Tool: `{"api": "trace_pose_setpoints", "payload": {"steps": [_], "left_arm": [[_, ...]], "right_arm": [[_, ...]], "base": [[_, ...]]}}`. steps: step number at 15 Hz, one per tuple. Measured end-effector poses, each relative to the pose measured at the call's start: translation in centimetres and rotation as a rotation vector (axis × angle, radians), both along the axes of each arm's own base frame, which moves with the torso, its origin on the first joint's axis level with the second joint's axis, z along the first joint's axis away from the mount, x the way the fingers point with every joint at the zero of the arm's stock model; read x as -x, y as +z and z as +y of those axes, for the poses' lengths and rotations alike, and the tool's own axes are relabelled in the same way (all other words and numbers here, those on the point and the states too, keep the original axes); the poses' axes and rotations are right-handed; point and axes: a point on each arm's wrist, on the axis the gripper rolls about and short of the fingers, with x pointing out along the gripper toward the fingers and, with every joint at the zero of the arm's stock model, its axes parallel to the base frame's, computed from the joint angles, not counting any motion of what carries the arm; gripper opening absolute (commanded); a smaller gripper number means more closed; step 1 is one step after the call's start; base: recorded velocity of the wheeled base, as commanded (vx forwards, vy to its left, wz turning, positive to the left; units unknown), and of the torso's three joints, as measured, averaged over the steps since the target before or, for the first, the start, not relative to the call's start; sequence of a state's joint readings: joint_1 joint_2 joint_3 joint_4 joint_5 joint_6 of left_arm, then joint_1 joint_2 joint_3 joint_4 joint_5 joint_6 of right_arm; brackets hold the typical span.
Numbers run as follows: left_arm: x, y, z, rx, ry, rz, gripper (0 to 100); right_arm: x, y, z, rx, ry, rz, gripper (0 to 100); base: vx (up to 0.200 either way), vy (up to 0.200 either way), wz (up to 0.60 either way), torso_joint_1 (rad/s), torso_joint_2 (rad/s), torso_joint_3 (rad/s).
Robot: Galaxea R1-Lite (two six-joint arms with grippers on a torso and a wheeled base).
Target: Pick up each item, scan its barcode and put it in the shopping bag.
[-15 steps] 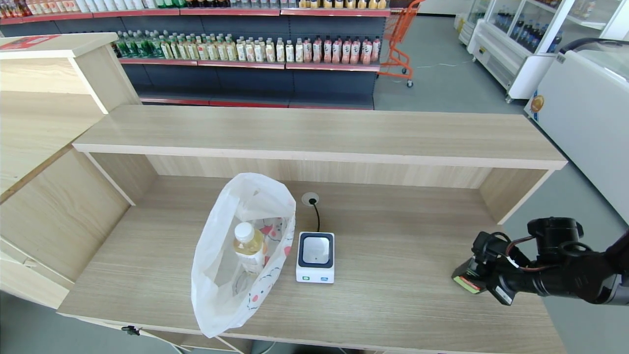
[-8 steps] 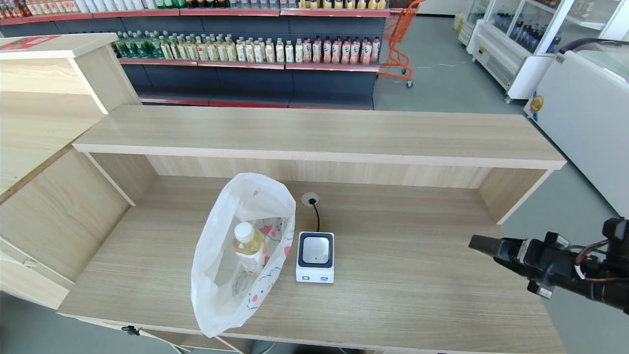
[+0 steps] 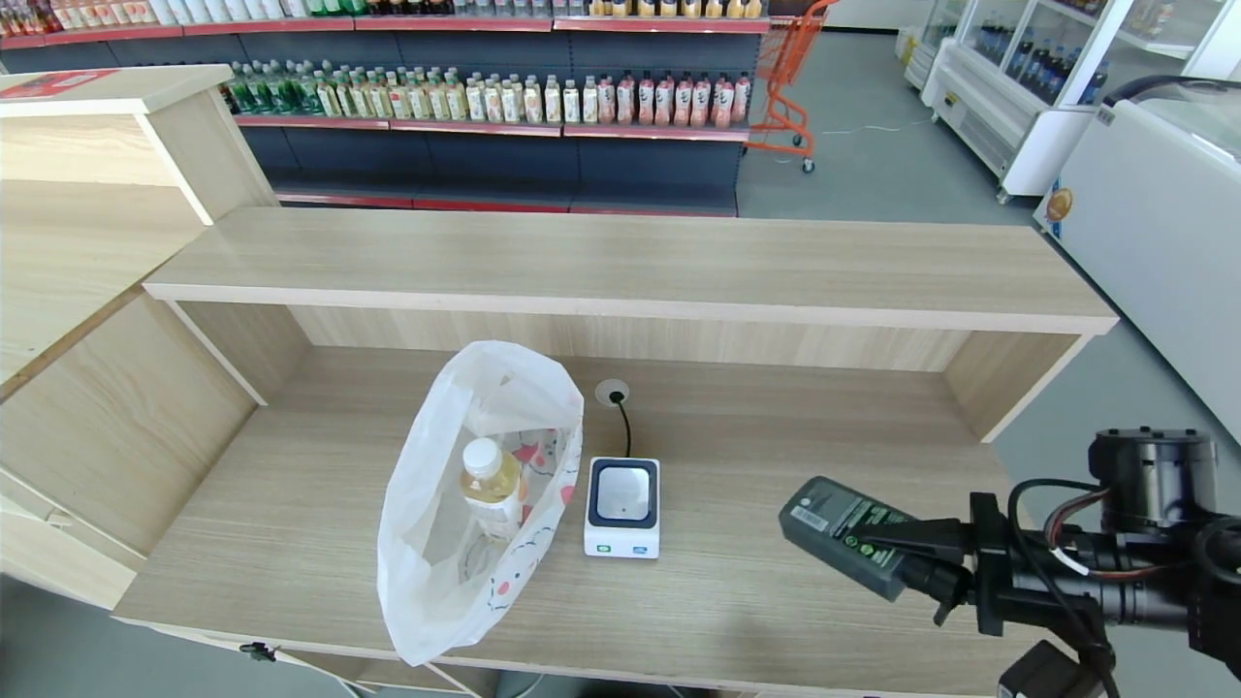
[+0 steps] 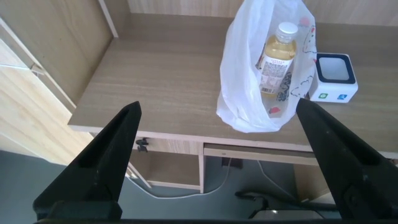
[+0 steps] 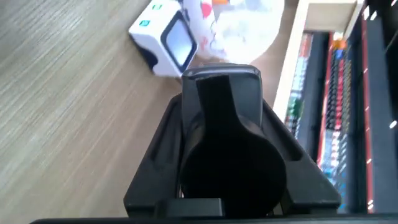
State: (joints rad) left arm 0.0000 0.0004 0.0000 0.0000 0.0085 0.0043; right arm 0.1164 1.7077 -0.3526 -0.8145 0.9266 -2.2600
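A flat, dark grey rectangular pack [image 3: 845, 531] with a printed label hangs over the wood-grain counter [image 3: 776, 436], right of the boxy white scanner [image 3: 621, 506], clamped in the right gripper [image 3: 911, 555]. The left gripper [image 4: 217, 106] gapes wide, the crinkly white plastic shopping bag [image 3: 427, 543] beyond it.

Head view looks down on the counter [image 3: 776, 436] — both wrist views share its scanner [image 3: 621, 506].
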Motion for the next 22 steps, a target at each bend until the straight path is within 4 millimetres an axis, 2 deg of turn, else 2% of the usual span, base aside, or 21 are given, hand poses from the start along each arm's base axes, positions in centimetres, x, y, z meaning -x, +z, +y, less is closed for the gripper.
{"api": "trace_pose_setpoints", "payload": {"steps": [2, 8, 15, 19, 22], "left_arm": [[0.0, 0.0, 0.0, 0.0, 0.0, 0.0, 100], [0.0, 0.0, 0.0, 0.0, 0.0, 0.0, 100], [0.0, 0.0, 0.0, 0.0, 0.0, 0.0, 100], [0.0, 0.0, 0.0, 0.0, 0.0, 0.0, 100], [0.0, 0.0, 0.0, 0.0, 0.0, 0.0, 100]], "right_arm": [[0.7, 0.0, 2.4, 0.046, 0.148, -0.101, 0], [1.7, -0.4, 6.4, 0.069, 0.358, -0.182, 0], [1.8, -0.6, 8.8, 0.064, 0.459, -0.211, 0], [0.1, 0.5, 10.1, 0.039, 0.465, -0.292, 0], [-0.2, 0.4, 11.0, 0.035, 0.484, -0.296, 0]], "base": [[0.0, 0.0, 0.0, 0.0, 0.0, 0.0], [0.0, 0.0, 0.0, 0.0, 0.0, 0.0], [0.0, 0.0, 0.0, 0.0, 0.0, 0.0], [0.0, 0.0, 0.0, 0.0, 0.0, 0.0], [0.0, 0.0, 0.0, 0.0, 0.0, 0.0]]}}
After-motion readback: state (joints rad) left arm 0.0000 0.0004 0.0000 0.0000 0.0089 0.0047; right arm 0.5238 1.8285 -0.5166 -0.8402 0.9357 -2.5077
